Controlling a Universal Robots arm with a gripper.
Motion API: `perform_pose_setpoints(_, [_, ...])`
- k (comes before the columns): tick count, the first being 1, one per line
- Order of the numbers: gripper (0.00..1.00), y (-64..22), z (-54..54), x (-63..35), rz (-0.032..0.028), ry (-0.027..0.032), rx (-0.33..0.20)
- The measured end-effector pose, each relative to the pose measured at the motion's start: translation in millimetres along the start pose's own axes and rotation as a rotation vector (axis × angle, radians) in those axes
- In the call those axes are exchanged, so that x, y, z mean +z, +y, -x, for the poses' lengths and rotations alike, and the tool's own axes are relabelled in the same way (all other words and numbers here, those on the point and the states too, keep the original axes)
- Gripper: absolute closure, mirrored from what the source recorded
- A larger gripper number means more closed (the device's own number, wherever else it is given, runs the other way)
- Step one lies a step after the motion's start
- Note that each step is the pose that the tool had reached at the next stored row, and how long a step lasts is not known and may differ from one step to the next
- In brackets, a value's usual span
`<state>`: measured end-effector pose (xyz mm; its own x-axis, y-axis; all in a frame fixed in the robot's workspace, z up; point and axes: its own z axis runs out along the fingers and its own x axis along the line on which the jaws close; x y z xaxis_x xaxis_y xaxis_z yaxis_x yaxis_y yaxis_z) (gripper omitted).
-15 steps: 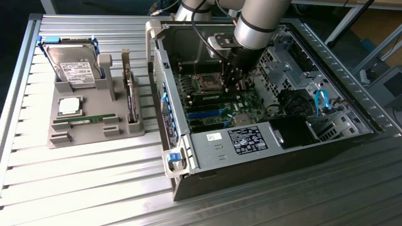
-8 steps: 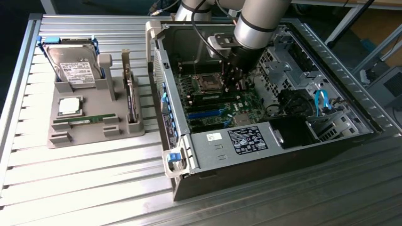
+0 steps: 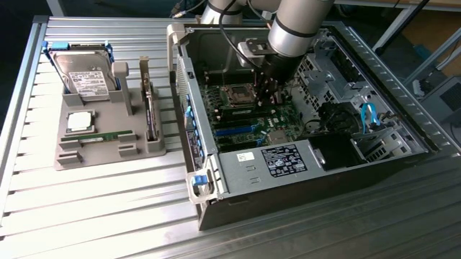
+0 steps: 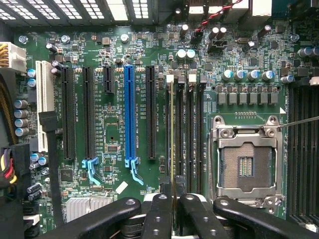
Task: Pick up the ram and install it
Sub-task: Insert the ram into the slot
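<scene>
My gripper (image 3: 271,93) reaches down into the open computer case (image 3: 374,162), over the motherboard (image 4: 114,109). In the wrist view my gripper (image 4: 173,200) is shut on the ram (image 4: 173,129), seen edge-on as a thin green-gold strip between the black fingers (image 4: 158,209). The strip runs along the outermost of the black memory slots (image 4: 185,134), beside the open processor socket (image 4: 247,164). How deep the ram sits in that slot I cannot tell.
On the exterior view's left a grey holder (image 3: 108,154) carries a silver hard drive (image 3: 86,81), a square processor chip (image 3: 79,121), a green stick (image 3: 95,138) and an upright card (image 3: 150,116). Case walls, a power supply (image 3: 284,161) and blue cables (image 3: 368,116) surround the arm.
</scene>
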<state>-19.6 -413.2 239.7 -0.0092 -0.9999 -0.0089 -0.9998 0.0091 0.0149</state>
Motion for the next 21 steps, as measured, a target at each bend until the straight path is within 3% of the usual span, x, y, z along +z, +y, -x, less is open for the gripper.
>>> perform_pose_setpoints(21, [0.87,-0.2,1.3,0.3,-0.0001,-0.0003,0.015])
